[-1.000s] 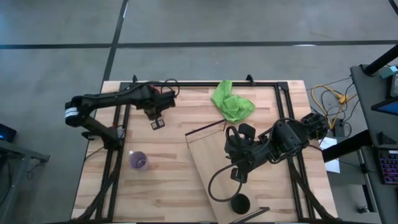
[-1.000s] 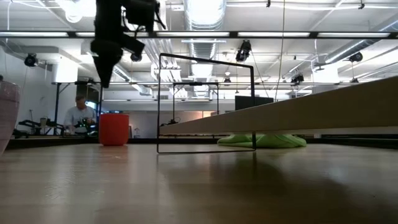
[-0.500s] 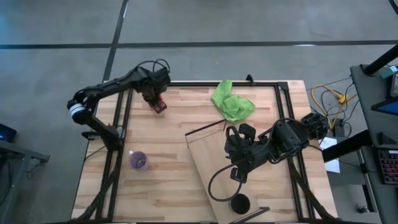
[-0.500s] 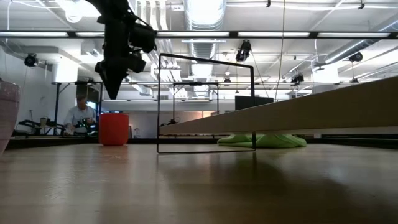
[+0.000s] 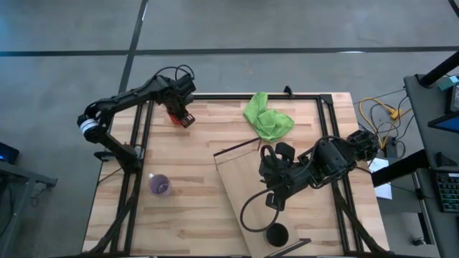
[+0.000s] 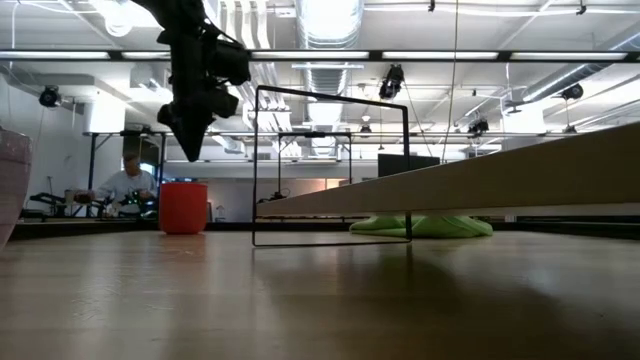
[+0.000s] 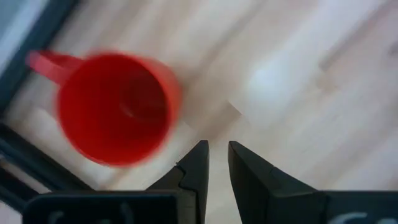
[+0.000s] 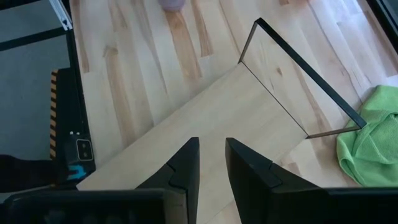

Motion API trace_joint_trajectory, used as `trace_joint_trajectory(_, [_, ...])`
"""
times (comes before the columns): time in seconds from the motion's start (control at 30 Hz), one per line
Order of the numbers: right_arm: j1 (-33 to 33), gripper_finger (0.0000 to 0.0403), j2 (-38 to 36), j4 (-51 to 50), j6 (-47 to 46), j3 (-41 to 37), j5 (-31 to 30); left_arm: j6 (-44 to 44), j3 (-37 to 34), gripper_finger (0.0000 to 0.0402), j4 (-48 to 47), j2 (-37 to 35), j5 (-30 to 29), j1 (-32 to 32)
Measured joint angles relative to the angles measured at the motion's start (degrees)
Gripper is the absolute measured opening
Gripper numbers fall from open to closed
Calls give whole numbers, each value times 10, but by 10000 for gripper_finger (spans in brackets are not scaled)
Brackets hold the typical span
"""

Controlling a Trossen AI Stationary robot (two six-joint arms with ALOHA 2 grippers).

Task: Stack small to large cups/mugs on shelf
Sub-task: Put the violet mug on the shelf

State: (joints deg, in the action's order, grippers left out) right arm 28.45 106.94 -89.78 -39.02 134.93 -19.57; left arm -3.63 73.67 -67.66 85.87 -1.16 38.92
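The red cup (image 5: 173, 115) stands upright on the table near the far left corner; the left wrist view shows it from above (image 7: 115, 109), its handle (image 7: 48, 62) pointing away from my gripper. My left gripper (image 5: 185, 119) hangs open just above and beside it (image 6: 190, 150), touching nothing. The translucent purple cup (image 5: 159, 185) stands at the near left. The black cup (image 5: 276, 233) stands at the near end of the light-wood shelf (image 5: 240, 186). My right gripper (image 5: 274, 199) waits part open above the shelf (image 8: 205, 118).
A green cloth (image 5: 267, 118) lies at the far middle, beside the shelf's far end, which sits on a thin black wire frame (image 6: 330, 165). Black rails (image 5: 136, 143) run along the table's sides. A person (image 6: 125, 185) sits in the room behind.
My left gripper has gone toward the table's far edge and come down a little, and now hangs beside the red cup. The cups, the shelf and my right arm have stayed where they were.
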Motion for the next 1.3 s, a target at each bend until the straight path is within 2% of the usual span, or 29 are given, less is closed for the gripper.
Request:
trace_joint_trajectory(0.13, [0,73,0,0,0,0,0,-4,0,47,-76,-7,61,-10])
trace_joint_trajectory(0.3, [0,72,0,0,0,0,0,-5,-2,47,-232,-34,63,-52])
trace_joint_trajectory(0.43, [0,73,0,0,0,0,0,-32,-22,47,-205,-98,91,-113])
trace_joint_trajectory(0.57, [0,73,0,0,0,-2,0,-70,-32,47,-215,-147,87,-179])
trace_joint_trajectory(0.77, [0,73,0,0,0,-3,0,-168,-49,47,-223,-203,86,-269])
trace_joint_trajectory(0.83, [0,73,0,0,0,-3,0,-203,-67,47,-224,-216,107,-292])
trace_joint_trajectory(0.97, [2,73,0,0,0,-3,0,-231,-113,47,-223,-226,157,-331])
trace_joint_trajectory(1.13, [4,73,0,0,0,-4,0,-231,-170,47,-212,-210,170,-394])
trace_joint_trajectory(1.3, [4,72,0,0,0,-4,0,-228,-204,47,-154,-179,172,-453])
